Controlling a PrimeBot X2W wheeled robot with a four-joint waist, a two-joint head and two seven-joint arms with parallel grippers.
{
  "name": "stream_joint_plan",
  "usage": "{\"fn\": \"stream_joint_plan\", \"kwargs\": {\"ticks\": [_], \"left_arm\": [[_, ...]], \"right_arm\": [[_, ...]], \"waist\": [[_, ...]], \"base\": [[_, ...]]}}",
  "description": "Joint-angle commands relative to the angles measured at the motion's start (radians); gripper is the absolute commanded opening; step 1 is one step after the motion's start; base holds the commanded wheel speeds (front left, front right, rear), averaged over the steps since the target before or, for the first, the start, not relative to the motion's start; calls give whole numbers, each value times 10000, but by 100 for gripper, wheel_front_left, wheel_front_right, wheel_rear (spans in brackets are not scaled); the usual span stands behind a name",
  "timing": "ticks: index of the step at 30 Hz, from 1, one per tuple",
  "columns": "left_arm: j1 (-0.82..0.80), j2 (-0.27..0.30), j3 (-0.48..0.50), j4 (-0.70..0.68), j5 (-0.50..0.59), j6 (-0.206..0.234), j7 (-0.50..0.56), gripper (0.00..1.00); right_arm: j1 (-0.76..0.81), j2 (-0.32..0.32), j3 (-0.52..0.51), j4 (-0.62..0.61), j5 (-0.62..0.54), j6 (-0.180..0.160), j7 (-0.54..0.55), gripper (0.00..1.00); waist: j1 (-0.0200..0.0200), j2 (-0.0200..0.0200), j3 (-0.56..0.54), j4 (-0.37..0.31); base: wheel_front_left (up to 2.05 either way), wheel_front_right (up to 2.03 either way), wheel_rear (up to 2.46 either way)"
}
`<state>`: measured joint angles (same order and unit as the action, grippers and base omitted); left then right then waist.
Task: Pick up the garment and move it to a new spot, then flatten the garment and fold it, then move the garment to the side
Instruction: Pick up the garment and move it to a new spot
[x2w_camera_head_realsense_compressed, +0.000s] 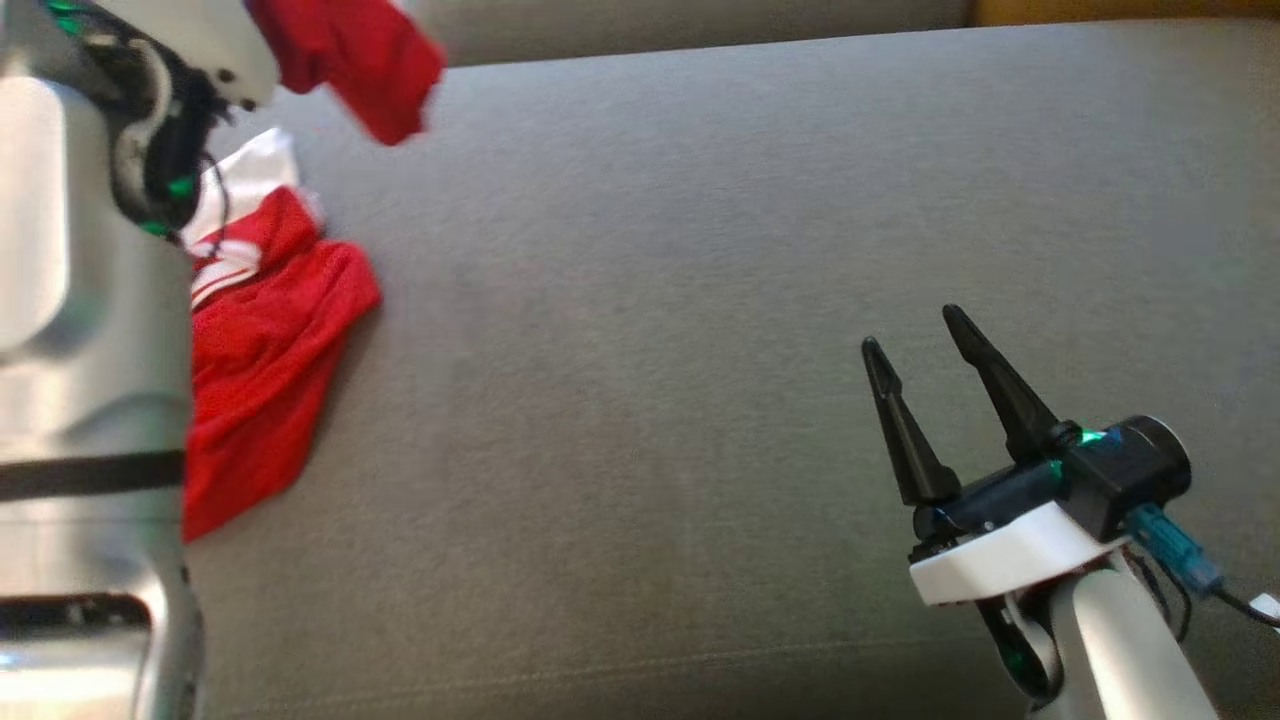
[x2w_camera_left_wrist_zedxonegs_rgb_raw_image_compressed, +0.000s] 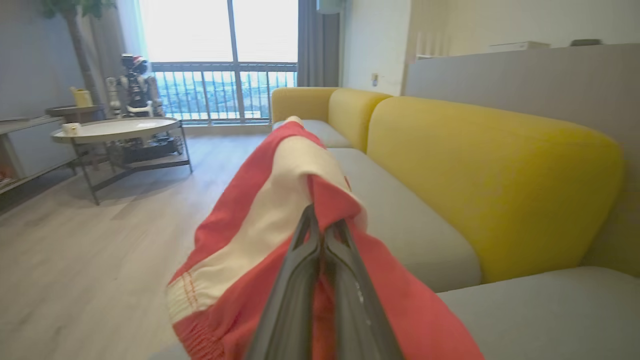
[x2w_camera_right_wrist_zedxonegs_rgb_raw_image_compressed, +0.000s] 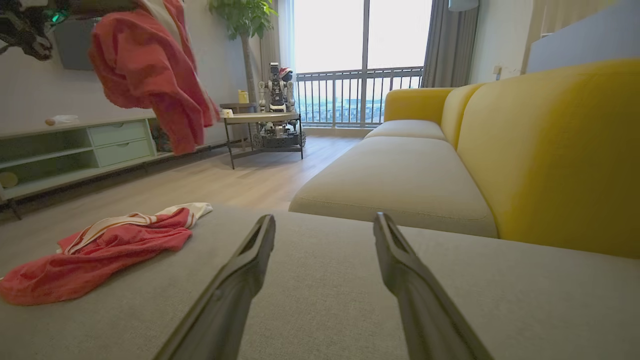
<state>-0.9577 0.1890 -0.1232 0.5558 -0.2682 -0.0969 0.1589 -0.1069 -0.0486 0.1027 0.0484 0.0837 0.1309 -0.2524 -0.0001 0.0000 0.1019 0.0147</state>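
**Red garment with a white stripe**: lifted clear of the grey sofa seat at the far left of the scene. It hangs bunched from the left tool, whose two fingers are pressed together on a fold of the cloth.

**Second red-and-white garment**: crumpled on the seat at the left, nearer than the hanging one and apart from it.

**Right tool**: fingers spread wide, holding nothing, poised above bare seat at the near right, well apart from both garments.

**Step in hand, as judged:** the pick-up is made and the carry to a new spot is current. Flattening, folding and setting aside are not yet done.

**Next move, as judged:** it calls for taking the cloth rightward over the open middle of the seat. The cloth should then be lowered so that it lands spread rather than heaped. The right tool should take a free edge to help draw it flat.
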Motion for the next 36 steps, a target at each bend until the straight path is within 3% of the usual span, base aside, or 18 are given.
{"fn": "stream_joint_plan", "kwargs": {"ticks": [1,9,16,20,27,32,33,34,36], "left_arm": [[-105,202,131,-752,-100,34,147,0],[1485,-739,-118,-2403,-543,513,388,0],[2490,-1205,-540,-2677,-784,1030,-47,0],[2702,-1300,-898,-2513,-792,1229,-390,0],[3210,-1379,-2089,-987,-1057,1401,-1471,0],[3333,-1384,-3349,-176,-2049,1337,-2130,0],[3331,-1385,-3600,-101,-2285,1349,-2272,46],[3325,-1385,-3832,-17,-2489,1397,-2386,100],[3272,-1385,-4284,133,-2699,1579,-2660,100]], "right_arm": [[-80,-16,234,-453,144,-2,-93,100],[-194,-16,475,-1208,481,-2,-93,100],[-373,-16,546,-1543,527,-2,-93,100],[-415,-16,493,-1683,587,-2,-93,100],[-577,-16,607,-1801,805,-2,-93,100],[-564,-16,597,-1746,755,-2,-93,100],[-567,-16,581,-1716,730,-2,-93,100],[-570,-16,573,-1690,710,-2,-93,100],[-560,-16,562,-1640,657,-2,-93,100]], "waist": [[1,0,-313,-716],[1,0,-42,-2362],[1,0,651,-3650],[1,0,1067,-3970],[1,0,1799,-4395],[1,0,1831,-4291],[1,0,1779,-4217],[1,0,1705,-4135],[1,0,1512,-3905]], "base": [[0,0,0],[0,0,0],[0,0,0],[0,0,0],[0,0,0],[0,0,0],[0,0,0],[0,0,0],[0,0,0]]}}
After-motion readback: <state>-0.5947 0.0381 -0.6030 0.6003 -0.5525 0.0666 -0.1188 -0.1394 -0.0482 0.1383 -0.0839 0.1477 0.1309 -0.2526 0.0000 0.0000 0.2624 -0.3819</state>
